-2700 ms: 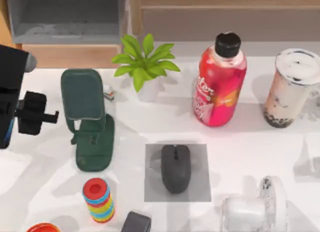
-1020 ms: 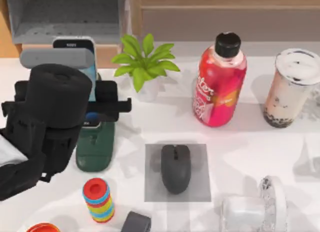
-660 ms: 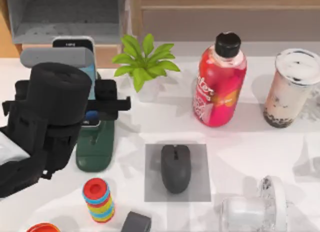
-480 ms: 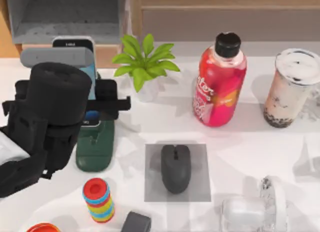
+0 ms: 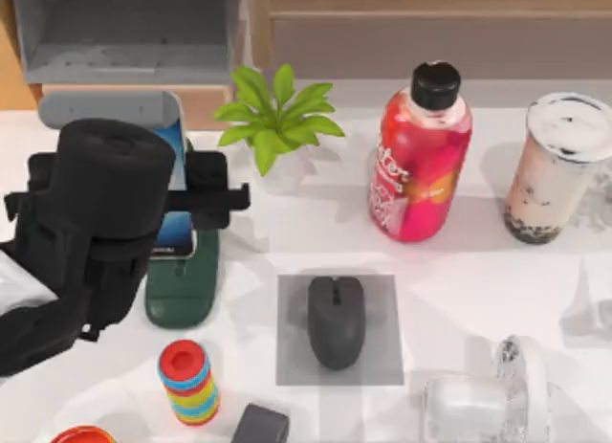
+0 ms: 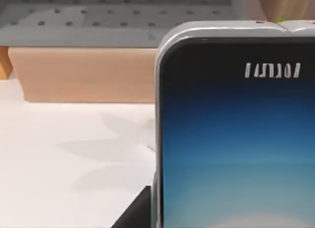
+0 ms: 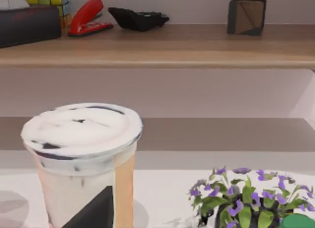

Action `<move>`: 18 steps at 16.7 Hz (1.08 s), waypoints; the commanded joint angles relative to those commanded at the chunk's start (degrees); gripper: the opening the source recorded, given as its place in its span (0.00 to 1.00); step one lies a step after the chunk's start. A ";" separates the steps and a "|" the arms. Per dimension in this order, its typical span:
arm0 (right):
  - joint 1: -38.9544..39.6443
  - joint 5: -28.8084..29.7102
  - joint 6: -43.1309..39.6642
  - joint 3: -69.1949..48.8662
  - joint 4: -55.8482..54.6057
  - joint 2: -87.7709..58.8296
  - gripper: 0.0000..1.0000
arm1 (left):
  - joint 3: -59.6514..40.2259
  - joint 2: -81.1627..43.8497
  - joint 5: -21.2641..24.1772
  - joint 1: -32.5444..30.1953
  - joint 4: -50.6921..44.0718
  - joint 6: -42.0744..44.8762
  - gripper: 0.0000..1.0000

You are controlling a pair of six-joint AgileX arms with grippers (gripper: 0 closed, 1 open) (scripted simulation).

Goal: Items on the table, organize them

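A smartphone (image 5: 176,144) with a blue-white screen leans on a dark green stand (image 5: 182,290) at the table's left. My left gripper (image 5: 182,200) straddles the phone from above with its fingers open beside it. In the left wrist view the smartphone (image 6: 236,139) is very close. A dark grey mouse (image 5: 336,321) lies on the small grey mat (image 5: 384,366) near the middle. The milk-tea cup (image 5: 557,166) with dark pearls stands upright at the back right, and the right wrist view faces the cup (image 7: 81,164).
A red bottle (image 5: 419,156) and a small green plant (image 5: 279,127) stand at the back. A coloured ring stack (image 5: 188,381), a dark block (image 5: 260,426) and a clear mug (image 5: 478,400) sit along the front. A purple-flowered plant (image 7: 241,203) is beside the cup.
My left arm brought the smartphone over the stand, which stood bare before. In the last half second the phone slid down onto the stand while the arm stayed still.
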State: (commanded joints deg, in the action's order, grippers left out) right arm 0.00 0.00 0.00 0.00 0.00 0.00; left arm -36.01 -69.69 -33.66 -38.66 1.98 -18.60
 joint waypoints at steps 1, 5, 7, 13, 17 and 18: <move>0.00 0.00 0.00 0.00 0.00 0.00 1.00 | 0.00 0.00 0.00 0.00 0.00 0.00 0.98; 0.00 0.00 0.00 0.00 0.00 0.00 1.00 | 0.00 0.00 0.00 0.00 0.00 0.00 1.00; 0.00 0.00 0.00 0.00 0.00 0.00 1.00 | 0.00 0.00 0.00 0.00 0.00 0.00 1.00; 0.00 0.00 0.00 0.00 0.00 0.00 1.00 | -1.09 1.18 -2.24 -1.48 -1.66 -0.52 1.00; 0.00 0.00 0.00 0.00 0.00 0.00 1.00 | -2.22 4.32 -7.26 -4.53 -5.05 -1.73 1.00; 0.00 0.00 0.00 0.00 0.00 0.00 1.00 | -1.39 4.97 -7.34 -4.86 -5.37 -2.10 1.00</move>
State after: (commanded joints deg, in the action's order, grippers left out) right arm 0.00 0.00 0.00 0.00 0.00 0.00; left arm -37.40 -64.73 -41.00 -43.52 -3.39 -20.70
